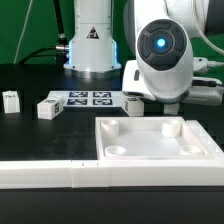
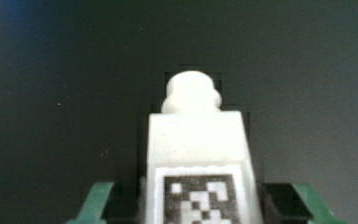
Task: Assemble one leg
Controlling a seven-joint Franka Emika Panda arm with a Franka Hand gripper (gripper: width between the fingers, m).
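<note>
The gripper (image 2: 195, 204) holds the leg (image 2: 197, 135) clamped by its tagged end, leaving the rounded peg end free, I judge, to enter a corner socket (image 1: 117, 151) of the white panel (image 1: 152, 140).

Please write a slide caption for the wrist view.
White tagged leg, rounded tip, centred in the gripper against a black table.

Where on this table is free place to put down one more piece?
Bare black table lies between the small blocks and the long bar. Crowded: around the marker board and the square panel.
</note>
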